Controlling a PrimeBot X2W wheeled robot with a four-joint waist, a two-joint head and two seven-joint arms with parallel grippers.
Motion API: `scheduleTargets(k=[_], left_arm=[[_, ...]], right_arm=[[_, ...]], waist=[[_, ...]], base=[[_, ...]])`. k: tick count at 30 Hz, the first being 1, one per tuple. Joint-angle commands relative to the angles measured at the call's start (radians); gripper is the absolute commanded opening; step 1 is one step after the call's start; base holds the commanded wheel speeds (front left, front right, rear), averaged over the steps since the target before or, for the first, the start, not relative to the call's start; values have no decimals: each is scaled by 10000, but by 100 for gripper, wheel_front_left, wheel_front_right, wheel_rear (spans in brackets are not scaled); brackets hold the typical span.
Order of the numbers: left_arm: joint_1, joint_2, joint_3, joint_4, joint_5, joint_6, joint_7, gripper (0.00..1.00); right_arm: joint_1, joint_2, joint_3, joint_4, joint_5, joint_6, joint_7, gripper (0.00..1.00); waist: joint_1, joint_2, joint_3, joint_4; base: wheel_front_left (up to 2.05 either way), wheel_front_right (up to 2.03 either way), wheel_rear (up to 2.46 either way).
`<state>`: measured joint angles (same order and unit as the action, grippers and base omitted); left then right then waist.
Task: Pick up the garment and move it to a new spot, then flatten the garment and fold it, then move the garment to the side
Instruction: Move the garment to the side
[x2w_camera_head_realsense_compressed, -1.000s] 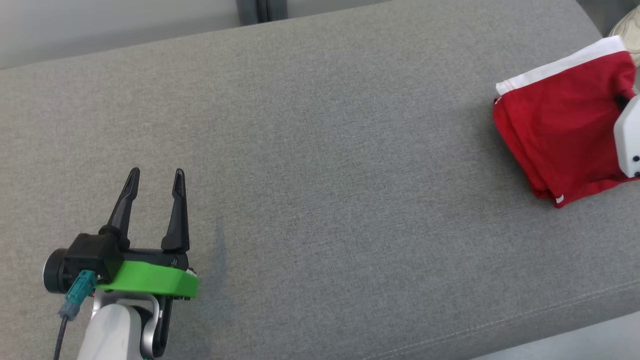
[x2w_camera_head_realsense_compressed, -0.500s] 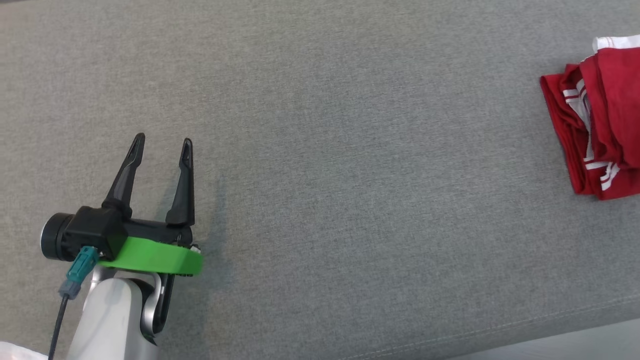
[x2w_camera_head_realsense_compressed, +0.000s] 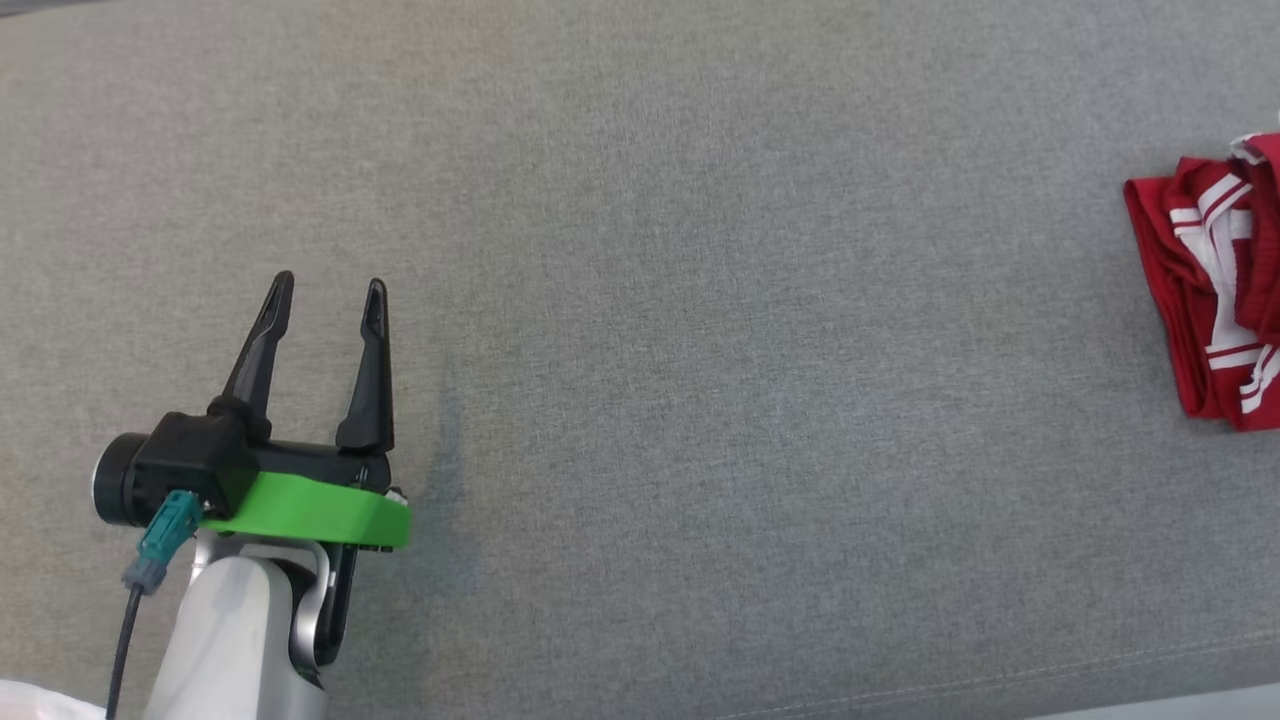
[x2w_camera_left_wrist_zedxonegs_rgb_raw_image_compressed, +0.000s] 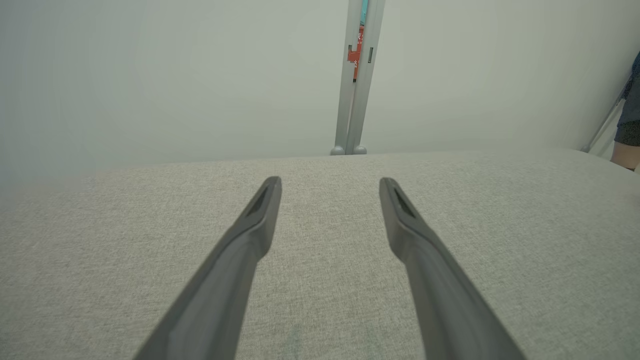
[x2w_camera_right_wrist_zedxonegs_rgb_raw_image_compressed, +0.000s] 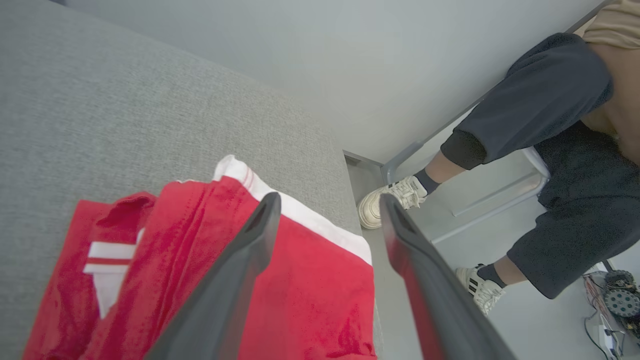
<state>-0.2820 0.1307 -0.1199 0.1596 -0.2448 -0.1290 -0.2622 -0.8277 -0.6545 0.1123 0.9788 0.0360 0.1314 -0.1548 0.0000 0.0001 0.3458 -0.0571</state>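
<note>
Garment (x2w_camera_head_realsense_compressed: 1215, 300) first: red cloth with white stripes, folded in a layered stack at the right edge of my head view, about mid-height and cut off by the frame; it lies on the grey cushion (x2w_camera_head_realsense_compressed: 700, 350). In the right wrist view it takes up the lower left and centre, with a white band along its upper edge. The right gripper (x2w_camera_right_wrist_zedxonegs_rgb_raw_image_compressed: 330, 199) sits over it, fingers apart with nothing between them; I cannot tell whether they touch the cloth. Beyond the cushion's edge, in the right half of that view, I see a person's dark trouser leg (x2w_camera_right_wrist_zedxonegs_rgb_raw_image_compressed: 525, 100) and a pale shoe (x2w_camera_right_wrist_zedxonegs_rgb_raw_image_compressed: 405, 187) with dark side stripes; I cannot make out the brand. The left gripper (x2w_camera_head_realsense_compressed: 329, 285) is in the lower left of the head view, fingers spread, over bare cushion and well apart from the garment; a green collar (x2w_camera_head_realsense_compressed: 310, 510) sits behind its fingers. At the top centre of the left wrist view a grey post (x2w_camera_left_wrist_zedxonegs_rgb_raw_image_compressed: 352, 110) carries an orange tag (x2w_camera_left_wrist_zedxonegs_rgb_raw_image_compressed: 356, 52); its marks are too small to read.
</note>
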Motion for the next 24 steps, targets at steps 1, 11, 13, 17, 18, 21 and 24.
scheduleTargets(k=[1,11,13,17,18,21,24], left_arm=[[95,-67,112,54,-62,-25,-29,100],[1012,-392,785,346,-322,-25,-29,100],[1213,-437,897,391,-333,-25,-29,100],[1561,-535,1077,452,-347,-24,-29,100],[1625,-550,1095,461,-351,-24,-29,100],[1860,-614,1190,488,-394,-22,-29,100],[2111,-673,1249,539,-398,-22,-29,100]], right_arm=[[269,228,-101,-64,42,-16,-341,100],[2967,2529,-906,-3113,580,-16,-1087,100],[3649,2882,-851,-3975,698,-16,-1087,100],[4940,3327,-593,-5598,971,-16,-566,100],[5145,3407,-606,-5925,1033,-16,-476,100],[5866,3729,-656,-6862,1244,-16,-37,100],[6416,4021,-683,-7508,1336,-16,310,100]], waist=[[0,-1,-454,89],[0,-1,-2011,20],[0,-1,-2248,-16],[0,-1,-2673,-91],[0,-1,-2753,-103],[0,-1,-2991,-129],[0,-1,-3182,-143]], base=[[0,0,0],[0,0,0],[0,0,0],[0,0,0],[0,0,0],[0,0,0],[0,0,0]])
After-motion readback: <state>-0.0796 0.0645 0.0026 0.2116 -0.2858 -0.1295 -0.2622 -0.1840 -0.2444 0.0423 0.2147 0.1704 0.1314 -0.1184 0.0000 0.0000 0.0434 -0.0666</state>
